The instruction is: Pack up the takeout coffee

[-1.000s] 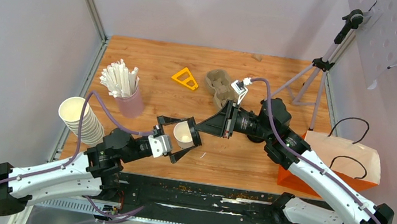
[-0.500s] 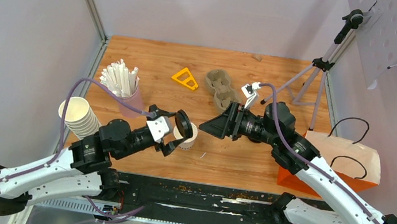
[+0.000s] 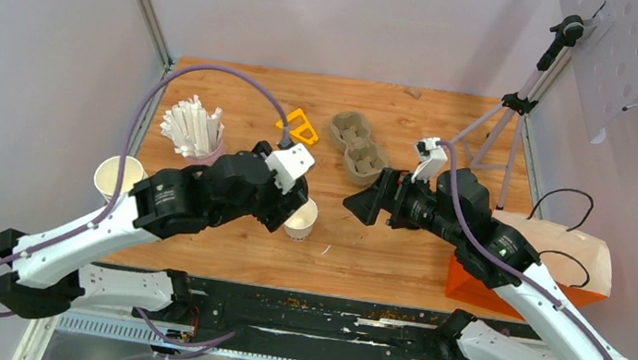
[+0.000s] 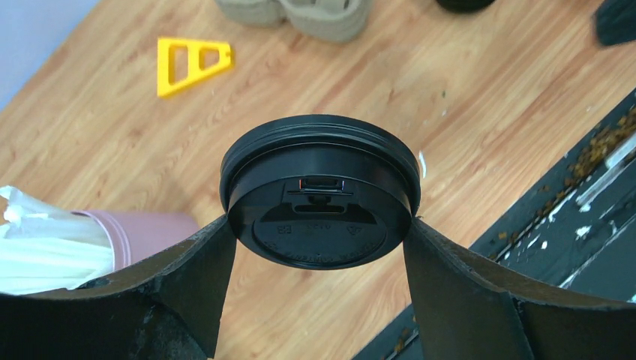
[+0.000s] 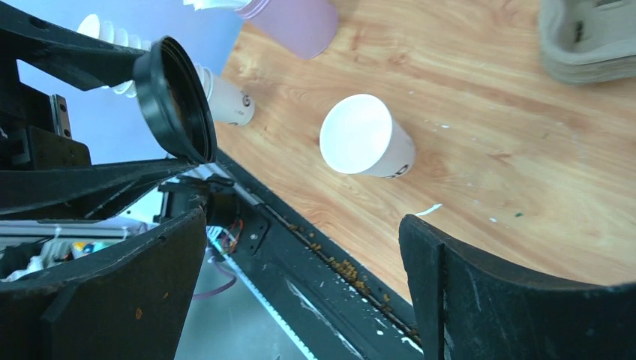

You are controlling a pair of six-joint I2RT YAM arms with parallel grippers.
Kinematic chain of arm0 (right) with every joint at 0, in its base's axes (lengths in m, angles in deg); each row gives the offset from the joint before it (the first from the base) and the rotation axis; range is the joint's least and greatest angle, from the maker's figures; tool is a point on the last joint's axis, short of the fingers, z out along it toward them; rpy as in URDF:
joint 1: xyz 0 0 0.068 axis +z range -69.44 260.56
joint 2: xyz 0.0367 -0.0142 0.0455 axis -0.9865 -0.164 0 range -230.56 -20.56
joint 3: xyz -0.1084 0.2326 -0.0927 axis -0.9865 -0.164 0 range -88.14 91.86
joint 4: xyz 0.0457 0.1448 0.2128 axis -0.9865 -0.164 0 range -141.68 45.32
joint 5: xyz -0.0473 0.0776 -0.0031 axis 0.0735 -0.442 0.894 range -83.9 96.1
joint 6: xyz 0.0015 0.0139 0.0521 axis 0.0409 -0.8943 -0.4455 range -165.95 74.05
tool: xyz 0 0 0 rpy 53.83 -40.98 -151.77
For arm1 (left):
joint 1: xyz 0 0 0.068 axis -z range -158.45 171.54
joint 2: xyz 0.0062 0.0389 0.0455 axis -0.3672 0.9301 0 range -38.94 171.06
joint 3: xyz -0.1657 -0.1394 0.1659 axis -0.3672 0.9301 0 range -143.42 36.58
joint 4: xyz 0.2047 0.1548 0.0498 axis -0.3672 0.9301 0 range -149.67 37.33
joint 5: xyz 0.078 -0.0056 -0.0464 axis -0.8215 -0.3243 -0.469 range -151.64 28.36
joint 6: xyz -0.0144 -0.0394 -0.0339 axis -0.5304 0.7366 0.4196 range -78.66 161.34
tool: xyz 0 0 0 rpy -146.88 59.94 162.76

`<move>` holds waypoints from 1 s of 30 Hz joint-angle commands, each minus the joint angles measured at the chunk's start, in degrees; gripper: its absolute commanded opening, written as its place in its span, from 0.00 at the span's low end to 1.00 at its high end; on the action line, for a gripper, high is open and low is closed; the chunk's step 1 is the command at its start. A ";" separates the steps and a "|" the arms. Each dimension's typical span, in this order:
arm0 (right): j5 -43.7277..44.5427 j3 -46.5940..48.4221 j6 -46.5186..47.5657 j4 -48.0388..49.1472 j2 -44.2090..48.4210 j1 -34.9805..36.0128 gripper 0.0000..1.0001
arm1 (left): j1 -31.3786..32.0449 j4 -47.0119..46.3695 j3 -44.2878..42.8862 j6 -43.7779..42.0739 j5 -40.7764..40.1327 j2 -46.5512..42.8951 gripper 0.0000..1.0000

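Left arm is bringing a lid to the open cup

The left end effector [image 4: 319, 225] is pinching a black plastic lid [image 4: 319, 187] by its rim, hovering tilted just left of the white paper cup [image 3: 301, 220], which is standing upright and lidless on the worktop [image 3: 398, 256]. Right of the cup, the right end effector [image 5: 300, 225] is hanging spread and empty, slightly farther off.

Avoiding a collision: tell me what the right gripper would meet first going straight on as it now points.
Probably the left gripper with its black lid, which is just ahead of the right gripper's open jaws, though depth is unclear.
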 commanded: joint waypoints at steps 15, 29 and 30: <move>13.24 3.37 7.87 -7.62 6.87 0.16 1.00 | -5.68 16.00 -10.51 1.28 10.77 21.21 0.85; 13.27 3.39 9.35 -7.37 6.28 0.21 1.00 | -12.19 17.58 -12.22 -2.02 16.12 29.72 0.86; 13.27 3.37 9.31 -7.30 6.22 0.21 1.00 | -12.40 17.72 -12.18 -2.22 16.46 29.93 0.86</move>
